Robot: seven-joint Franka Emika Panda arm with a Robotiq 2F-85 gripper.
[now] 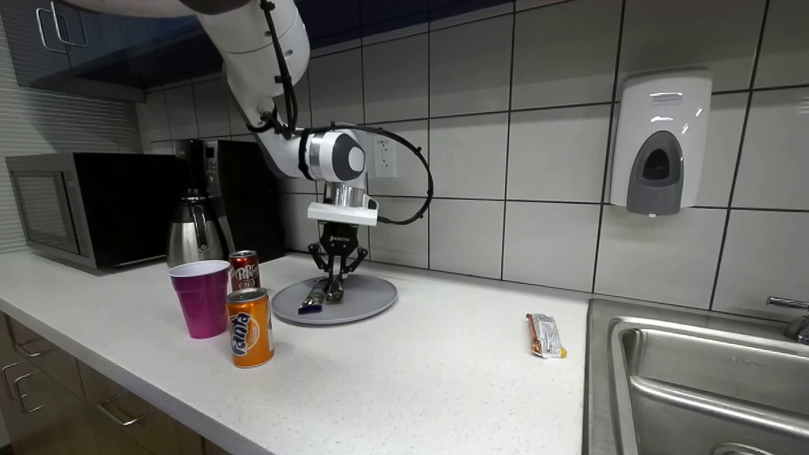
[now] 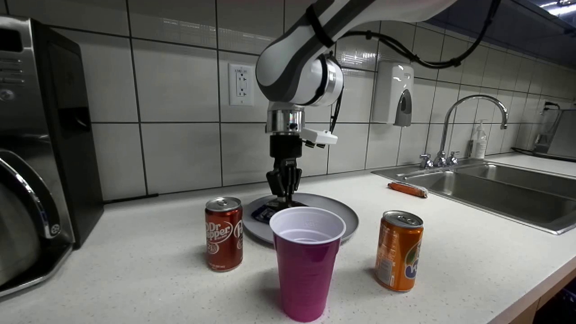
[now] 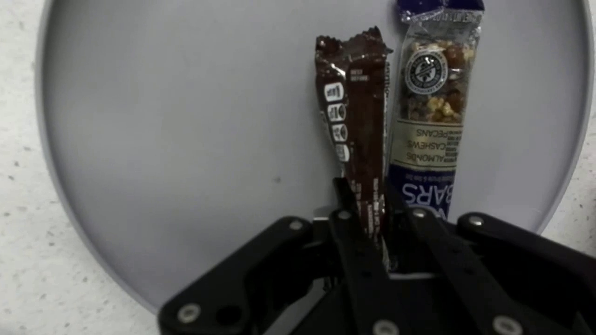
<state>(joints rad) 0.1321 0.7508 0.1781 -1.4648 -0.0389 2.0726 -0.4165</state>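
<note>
My gripper (image 3: 367, 193) points down over a round grey plate (image 3: 186, 116), its two fingers pressed on either side of a brown wrapped bar (image 3: 361, 107). The bar's far half sticks out beyond the fingertips; its near end is hidden by the jaws. Close along the right finger lies a nut bar (image 3: 430, 139) in a clear and dark blue wrapper, partly covered by that finger. Whether the finger touches it I cannot tell. In both exterior views the fingertips are low, at the plate (image 1: 373, 300), and the brown bar appears at or just above its surface.
A magenta cup (image 2: 306, 270), a Dr Pepper can (image 2: 224, 238) and a Fanta can (image 2: 398, 252) stand near the plate. An orange-wrapped bar (image 1: 545, 336) lies beside the sink (image 1: 600, 379). Behind are a tiled wall (image 1: 471, 234), a steel flask (image 1: 189, 234) and a microwave (image 1: 120, 208).
</note>
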